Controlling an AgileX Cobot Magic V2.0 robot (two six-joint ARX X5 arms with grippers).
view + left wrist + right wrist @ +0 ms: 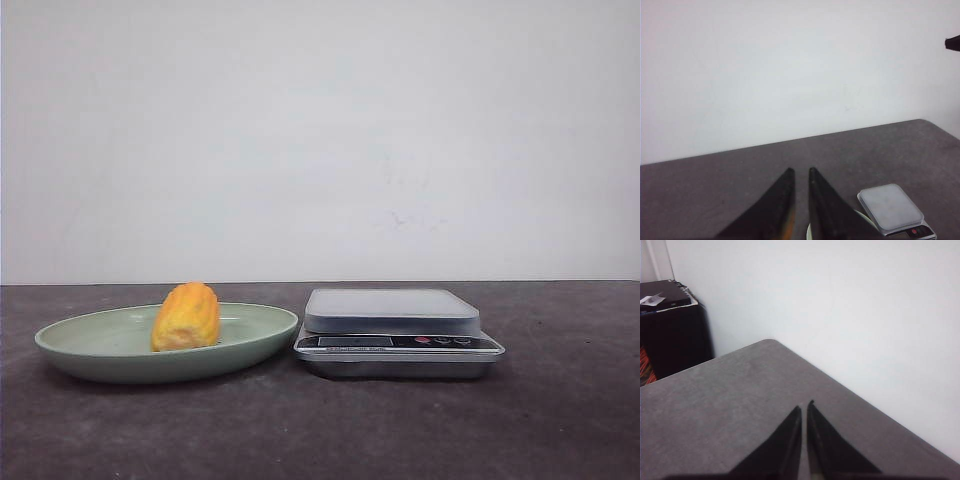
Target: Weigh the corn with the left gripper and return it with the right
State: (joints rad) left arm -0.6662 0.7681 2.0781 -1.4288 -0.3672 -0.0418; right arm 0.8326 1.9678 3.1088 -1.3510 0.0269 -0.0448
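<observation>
The corn [187,316], a stubby yellow-orange cob piece, lies in the middle of the pale green plate [90,340] on the left of the dark table. Just right of the plate stands a silver kitchen scale [392,310] with nothing on its platform. Neither gripper shows in the front view. In the left wrist view my left gripper [801,171] hangs above the table, shut with only a thin slit and nothing in it; the scale [891,206] and a sliver of the plate rim [862,214] show beside it. My right gripper [804,405] is shut and empty over bare table.
A plain white wall runs behind the table. A black cabinet [670,335] stands off the table's rounded corner in the right wrist view. A small dark object [954,42] pokes in at the edge of the left wrist view.
</observation>
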